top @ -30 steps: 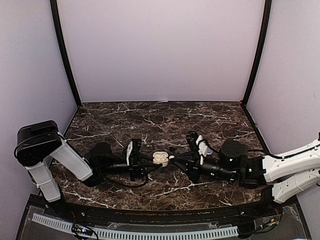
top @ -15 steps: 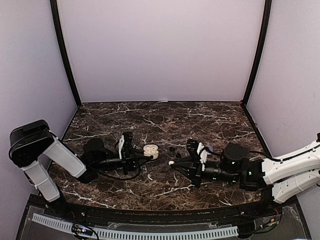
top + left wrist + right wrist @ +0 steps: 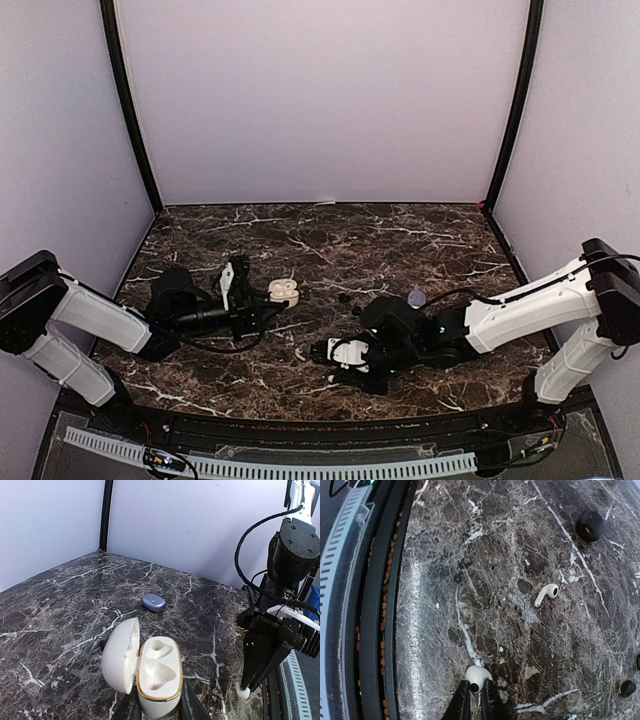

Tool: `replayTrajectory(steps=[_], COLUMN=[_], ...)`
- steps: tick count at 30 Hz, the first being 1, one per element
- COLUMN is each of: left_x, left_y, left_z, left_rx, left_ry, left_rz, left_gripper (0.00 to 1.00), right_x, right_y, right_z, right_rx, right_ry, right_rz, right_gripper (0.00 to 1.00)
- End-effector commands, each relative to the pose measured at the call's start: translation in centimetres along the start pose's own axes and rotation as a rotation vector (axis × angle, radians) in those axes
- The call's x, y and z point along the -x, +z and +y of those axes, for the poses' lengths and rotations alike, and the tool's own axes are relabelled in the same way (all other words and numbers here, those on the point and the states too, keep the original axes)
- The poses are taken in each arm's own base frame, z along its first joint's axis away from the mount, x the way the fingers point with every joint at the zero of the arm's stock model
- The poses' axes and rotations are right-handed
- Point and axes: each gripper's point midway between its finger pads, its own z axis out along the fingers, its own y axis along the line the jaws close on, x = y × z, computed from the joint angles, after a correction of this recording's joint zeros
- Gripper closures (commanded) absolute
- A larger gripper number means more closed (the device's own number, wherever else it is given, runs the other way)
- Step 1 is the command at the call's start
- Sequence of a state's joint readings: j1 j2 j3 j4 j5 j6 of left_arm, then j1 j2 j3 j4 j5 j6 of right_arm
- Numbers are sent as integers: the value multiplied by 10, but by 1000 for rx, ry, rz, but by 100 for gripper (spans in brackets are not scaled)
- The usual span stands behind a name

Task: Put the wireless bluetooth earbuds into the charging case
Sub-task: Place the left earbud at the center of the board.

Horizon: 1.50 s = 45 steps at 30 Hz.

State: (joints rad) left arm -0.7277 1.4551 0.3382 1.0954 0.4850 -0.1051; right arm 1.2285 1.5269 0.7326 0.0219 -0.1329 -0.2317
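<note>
The left gripper (image 3: 157, 709) is clamped on the open white charging case (image 3: 159, 680), both sockets (image 3: 160, 651) empty, and the right gripper (image 3: 476, 696) pinches one white earbud (image 3: 478, 674) down by the marble table (image 3: 485, 555), a second earbud (image 3: 546, 594) lying loose: nothing's seated yet.

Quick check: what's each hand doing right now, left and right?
Left hand: closed on the open white charging case.
Right hand: closed on a white earbud.

Counter (image 3: 330, 240) showing dark brown marble, white veins running across. Charging case (image 3: 155, 672) gleaming cream-white — gold band ringing its open rim. Second case (image 3: 154, 602) looking slate-blue. Stemmed earbud (image 3: 546, 594) showing white; round bud (image 3: 590, 526) showing black. Walls (image 3: 320, 100) glowing pale lilac.
</note>
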Motion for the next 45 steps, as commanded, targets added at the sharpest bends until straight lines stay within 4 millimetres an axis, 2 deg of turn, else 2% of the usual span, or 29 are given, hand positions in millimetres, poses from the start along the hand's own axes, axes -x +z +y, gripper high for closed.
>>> replayTrajectory(steps=[1, 8, 15, 17, 22, 27, 31, 40, 44, 45], left_x=[-8, -10, -11, -12, -13, -13, -12, -9, -8, -8], left_y=[-9, -16, -18, -18, -18, -18, -19, -23, -25, -25], left_z=[4, 6, 7, 7, 7, 7, 7, 5, 4, 4], left_rx=[27, 49, 50, 50, 48, 49, 50, 54, 56, 56], left_ry=[11, 22, 24, 24, 26, 28, 31, 40, 48, 50], left_rz=[27, 28, 32, 35, 36, 37, 35, 26, 25, 25], left_gripper=[92, 92, 92, 92, 92, 92, 92, 92, 92, 92], right_x=[-23, -50, -62, -65, -70, -65, -59, -25, -29, -22], right_y=[3, 13, 17, 19, 20, 19, 16, -4, -3, -9], right_z=[4, 5, 5, 3, -4, -9, -11, -13, -8, -4], right_rx=[109, 227, 283, 284, 271, 256, 233, 139, 125, 123], right_ry=[-113, -204, -306, -334, -371, -372, -379, -416, -490, -528], right_rz=[140, 312, 377, 398, 445, 436, 407, 232, 230, 199], right_gripper=[91, 94, 93, 90, 75, 68, 67, 66, 66, 67])
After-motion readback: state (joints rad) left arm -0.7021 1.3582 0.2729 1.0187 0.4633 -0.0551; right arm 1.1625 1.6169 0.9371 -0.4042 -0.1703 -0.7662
